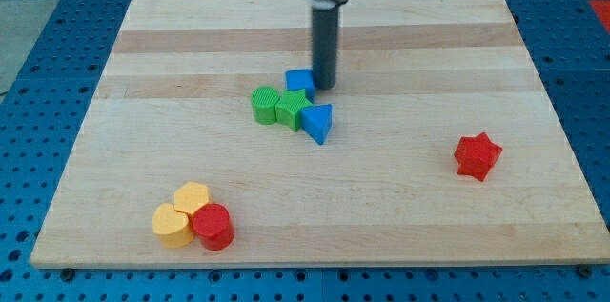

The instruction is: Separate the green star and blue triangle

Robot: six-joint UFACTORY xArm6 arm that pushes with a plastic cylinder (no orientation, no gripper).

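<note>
The green star (293,107) lies near the board's middle. The blue triangle (317,122) touches it on its lower right. A green rounded block (264,105) touches the star on its left. A small blue block (299,81) sits just above the star. My tip (324,87) stands at the right side of the small blue block, just above the blue triangle and up-right of the star.
A red star (477,155) lies alone at the view's right. A yellow heart, a yellow hexagon and a red cylinder (213,226) cluster at the bottom left. The wooden board (143,73) rests on a blue perforated table.
</note>
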